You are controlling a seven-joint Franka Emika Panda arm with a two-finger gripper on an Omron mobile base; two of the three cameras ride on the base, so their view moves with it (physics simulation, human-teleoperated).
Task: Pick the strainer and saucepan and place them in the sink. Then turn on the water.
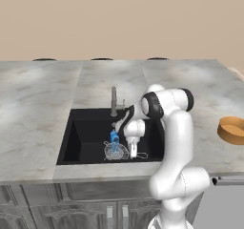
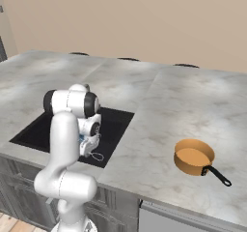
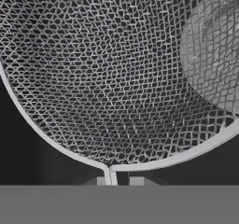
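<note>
The silvery wire-mesh strainer (image 1: 116, 151) hangs low inside the black sink (image 1: 86, 137), near its front wall. My gripper (image 1: 133, 152) points down into the basin and is slightly open around the strainer's thin wire handle, right where it meets the rim. In the hand view the strainer (image 3: 116, 78) is very close, and the handle wires run down between my fingertips (image 3: 101, 181). The orange saucepan (image 2: 194, 156) with its dark handle sits on the counter to the right of the sink (image 2: 113, 122), well away from the gripper (image 2: 89, 151). It also appears as the saucepan (image 1: 232, 129) at the right edge.
A metal faucet (image 1: 114, 101) stands at the sink's back edge. A small blue bottle (image 1: 114, 136) is in the basin just behind the strainer. Grey marble countertop (image 1: 38, 104) surrounds the sink, with its front edge over cabinets.
</note>
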